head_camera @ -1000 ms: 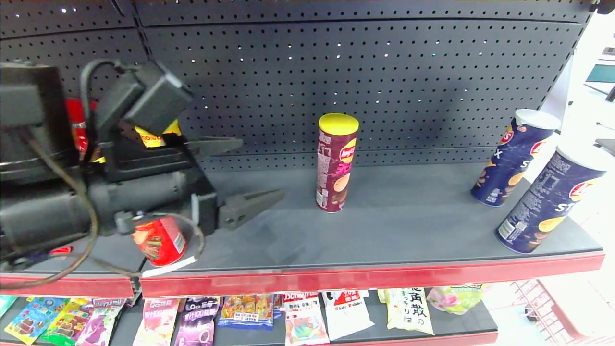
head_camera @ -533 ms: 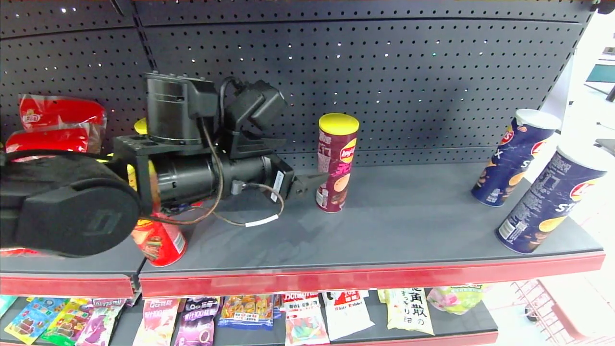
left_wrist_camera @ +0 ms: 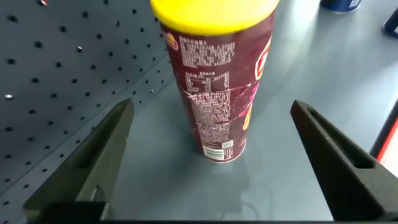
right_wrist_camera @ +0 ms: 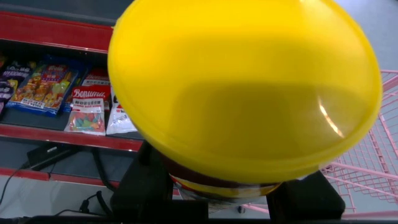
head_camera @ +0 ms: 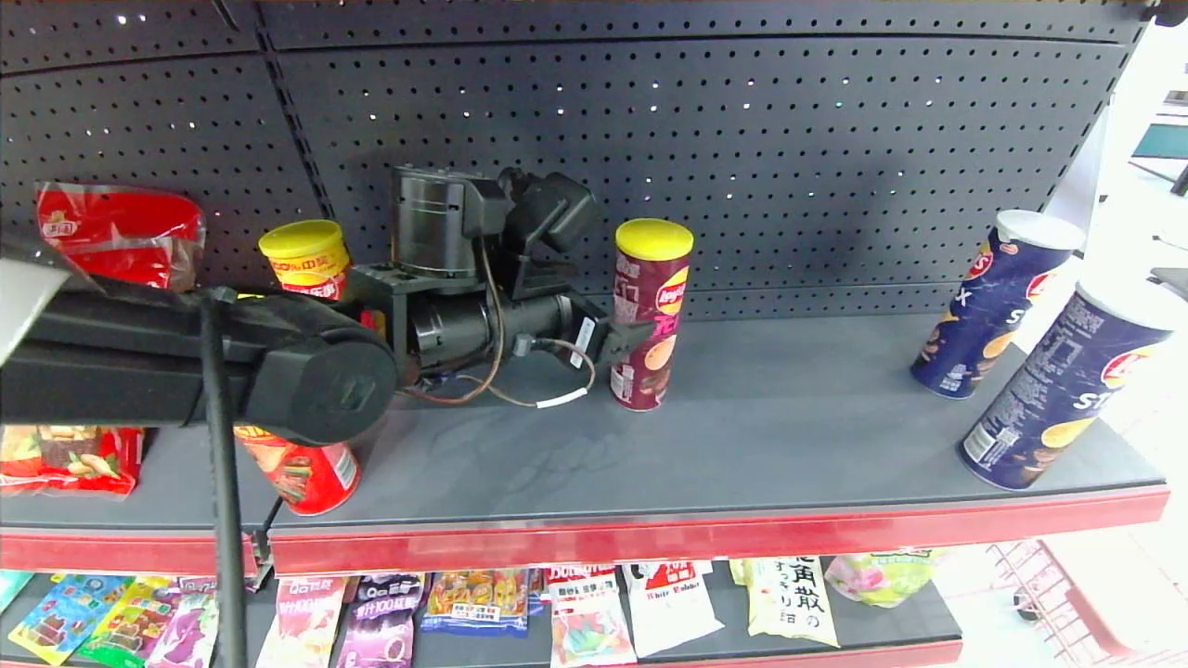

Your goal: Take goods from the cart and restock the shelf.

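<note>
l gripper (left_wrist_camera: 211,111) spread wide, fingers either side of the maroon can (head_camera: 652,315), gaps both sides. can stands upright w/ yellow lid, near back of the shelf (head_camera: 789,417). r gripper (right_wrist_camera: 230,198) pinches a 2nd can (right_wrist_camera: 242,87), yellow lid toward cam.
</note>
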{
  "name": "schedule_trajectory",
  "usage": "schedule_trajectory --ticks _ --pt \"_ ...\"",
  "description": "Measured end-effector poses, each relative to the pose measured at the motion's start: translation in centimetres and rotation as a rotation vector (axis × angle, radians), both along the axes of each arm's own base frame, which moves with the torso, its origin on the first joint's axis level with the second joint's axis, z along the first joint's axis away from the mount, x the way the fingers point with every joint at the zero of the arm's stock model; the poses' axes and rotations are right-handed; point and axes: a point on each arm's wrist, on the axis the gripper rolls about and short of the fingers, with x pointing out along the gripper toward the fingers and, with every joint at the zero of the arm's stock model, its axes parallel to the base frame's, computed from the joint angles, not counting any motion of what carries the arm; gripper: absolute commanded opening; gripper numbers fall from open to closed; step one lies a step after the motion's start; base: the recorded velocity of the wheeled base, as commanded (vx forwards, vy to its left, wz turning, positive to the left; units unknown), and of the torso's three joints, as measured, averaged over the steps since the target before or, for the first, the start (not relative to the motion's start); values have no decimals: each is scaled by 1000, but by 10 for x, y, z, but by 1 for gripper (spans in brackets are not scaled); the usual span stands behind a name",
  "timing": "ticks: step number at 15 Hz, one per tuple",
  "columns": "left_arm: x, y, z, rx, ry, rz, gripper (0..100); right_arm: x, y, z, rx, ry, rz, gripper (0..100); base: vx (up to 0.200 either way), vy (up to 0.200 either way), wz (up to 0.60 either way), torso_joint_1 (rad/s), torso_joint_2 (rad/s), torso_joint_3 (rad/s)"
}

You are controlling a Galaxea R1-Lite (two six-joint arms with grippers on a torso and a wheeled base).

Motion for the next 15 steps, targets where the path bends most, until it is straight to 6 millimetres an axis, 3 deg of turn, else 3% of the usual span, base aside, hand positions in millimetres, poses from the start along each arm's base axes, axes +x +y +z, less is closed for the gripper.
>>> schedule_trajectory --ticks 15 --pt "43 -36 -6 -66 -96 -5 100 0 0 -2 0 7 -4 0 0 0 0 0 0 0"
